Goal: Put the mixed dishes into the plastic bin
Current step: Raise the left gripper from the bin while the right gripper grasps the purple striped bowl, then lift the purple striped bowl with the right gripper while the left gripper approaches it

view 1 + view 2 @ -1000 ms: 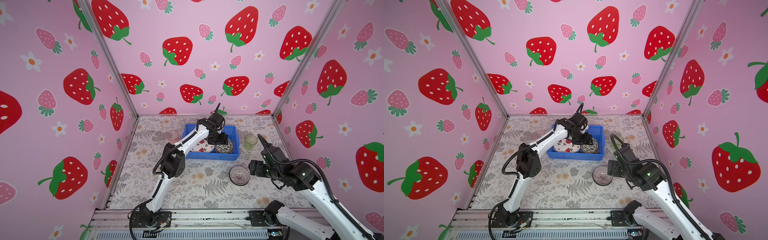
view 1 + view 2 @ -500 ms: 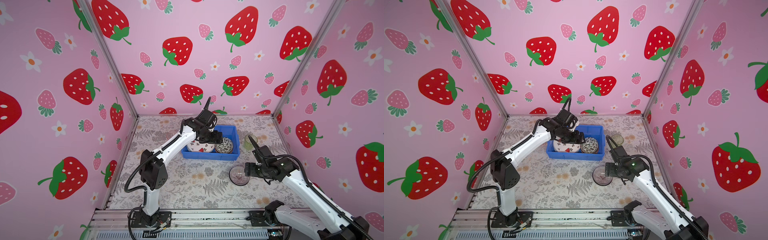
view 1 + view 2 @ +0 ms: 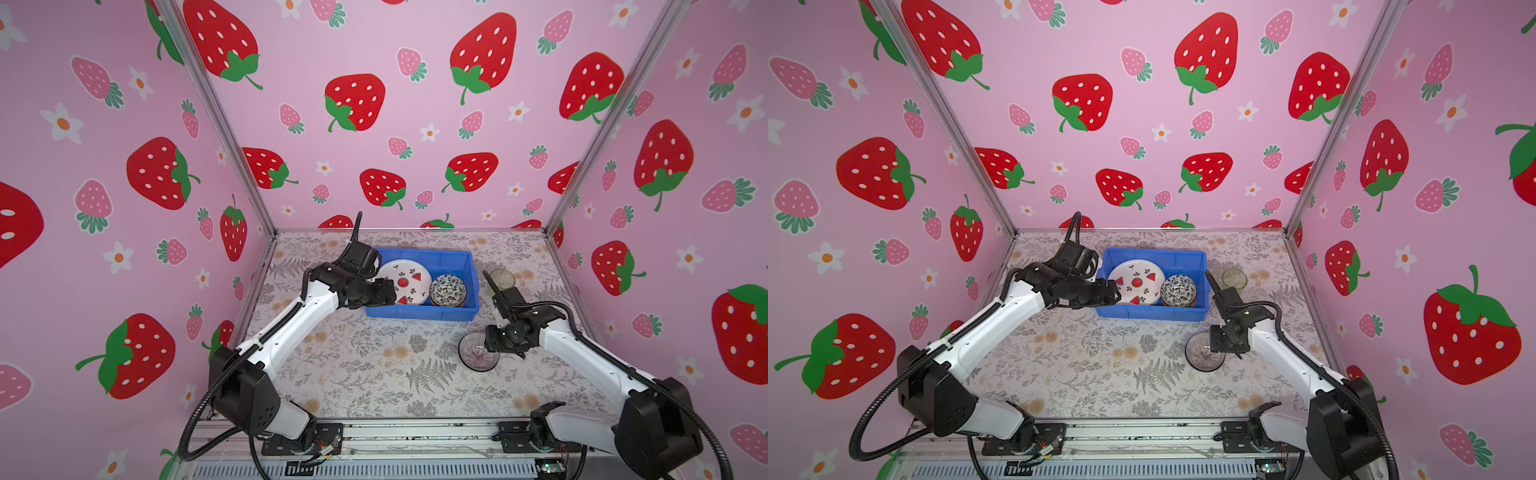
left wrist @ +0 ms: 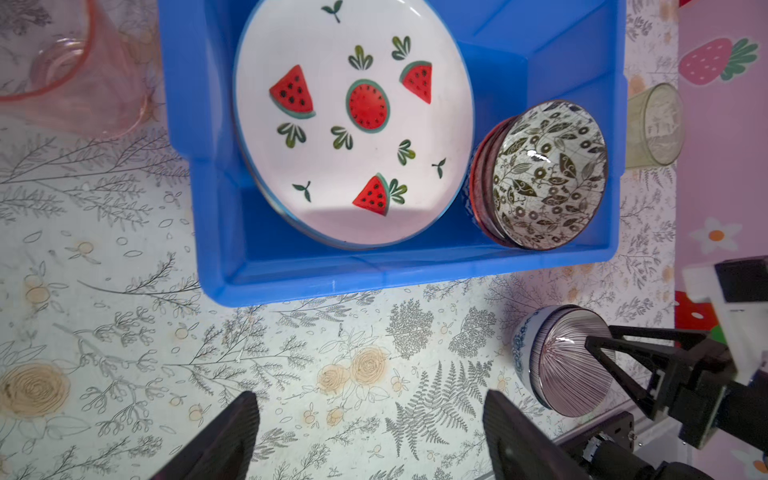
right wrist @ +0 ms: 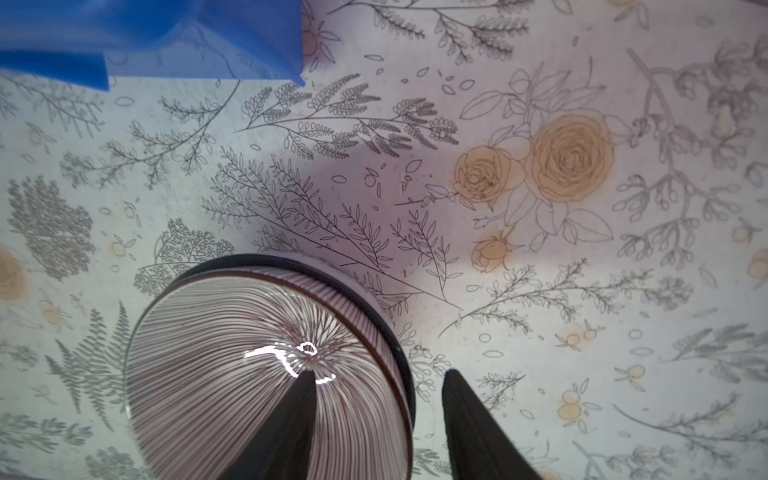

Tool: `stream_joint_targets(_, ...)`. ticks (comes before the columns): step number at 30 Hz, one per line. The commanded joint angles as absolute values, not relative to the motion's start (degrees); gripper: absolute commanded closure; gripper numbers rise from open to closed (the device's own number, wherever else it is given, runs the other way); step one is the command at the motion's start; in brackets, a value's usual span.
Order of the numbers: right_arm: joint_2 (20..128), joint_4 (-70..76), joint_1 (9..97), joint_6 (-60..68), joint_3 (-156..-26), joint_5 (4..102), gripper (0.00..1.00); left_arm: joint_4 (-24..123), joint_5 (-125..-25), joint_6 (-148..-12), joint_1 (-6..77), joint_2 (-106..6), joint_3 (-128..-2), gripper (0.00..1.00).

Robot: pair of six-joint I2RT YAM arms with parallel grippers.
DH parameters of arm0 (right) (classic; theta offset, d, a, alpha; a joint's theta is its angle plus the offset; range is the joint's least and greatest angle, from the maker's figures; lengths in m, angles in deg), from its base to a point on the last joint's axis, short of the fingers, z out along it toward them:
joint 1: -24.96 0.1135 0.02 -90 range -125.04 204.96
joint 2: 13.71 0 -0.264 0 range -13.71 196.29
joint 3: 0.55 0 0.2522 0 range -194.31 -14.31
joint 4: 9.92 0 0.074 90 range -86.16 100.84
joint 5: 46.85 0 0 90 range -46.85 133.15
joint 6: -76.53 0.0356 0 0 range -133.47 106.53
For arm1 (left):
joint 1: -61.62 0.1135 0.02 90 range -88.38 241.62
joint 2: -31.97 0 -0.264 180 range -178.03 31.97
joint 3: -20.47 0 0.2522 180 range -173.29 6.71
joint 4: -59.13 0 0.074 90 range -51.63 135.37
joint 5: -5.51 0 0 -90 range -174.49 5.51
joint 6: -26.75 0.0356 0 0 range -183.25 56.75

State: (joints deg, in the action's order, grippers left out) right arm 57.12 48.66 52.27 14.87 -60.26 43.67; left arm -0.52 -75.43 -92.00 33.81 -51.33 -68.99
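Note:
The blue plastic bin (image 3: 419, 314) (image 4: 374, 282) holds a watermelon plate (image 3: 401, 280) (image 4: 353, 124) and a leaf-patterned bowl (image 3: 448, 289) (image 4: 548, 174) nested in a red-sided one. A ribbed bowl (image 3: 473, 353) (image 5: 249, 365) stands on the table in front of the bin's right corner. Its outside shows blue and white in the left wrist view. My right gripper (image 3: 500, 353) (image 5: 376, 415) straddles its rim, one finger inside and one outside with a gap. My left gripper (image 3: 386, 291) (image 4: 372, 432) hangs open and empty at the bin's front left corner.
A green tumbler (image 3: 501, 277) (image 4: 654, 124) stands right of the bin. A pink tumbler (image 4: 70, 70) stands left of it, hidden by my left arm in both top views. Pink walls close in the floral table (image 3: 374, 374) on three sides.
My left gripper has pulled back from over the bin's middle to its front left corner. My right gripper has dropped onto the ribbed bowl's rim, and its jaws have narrowed.

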Motion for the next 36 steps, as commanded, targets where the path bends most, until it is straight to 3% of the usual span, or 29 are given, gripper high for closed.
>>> stream_joint_targets(1, 57.7, 47.9, 52.0, 13.1, -60.1, 44.0, 0.58, 0.3, -76.3, -93.0, 34.9, -48.7, -66.1, 0.13)
stream_joint_targets(11, 56.1, 48.8, 52.0, 12.9, -59.1, 44.9, 0.77, 1.0, -75.3, -92.5, 37.0, -47.7, -64.0, 0.13)
stream_joint_targets(26, 53.2, 48.7, 52.0, 14.8, -55.7, 46.6, 0.81, 1.5, -72.9, -90.8, 37.7, -51.5, -66.8, 0.13)
stream_joint_targets(32, 52.4, 49.1, 52.1, 15.1, -56.1, 46.6, 0.94, 1.5, -72.5, -90.3, 37.8, -52.8, -67.7, 0.13)
stream_joint_targets(36, 52.1, 49.8, 52.0, 15.0, -56.8, 46.3, 0.98, 0.9, -72.6, -90.1, 37.8, -52.4, -68.0, 0.13)
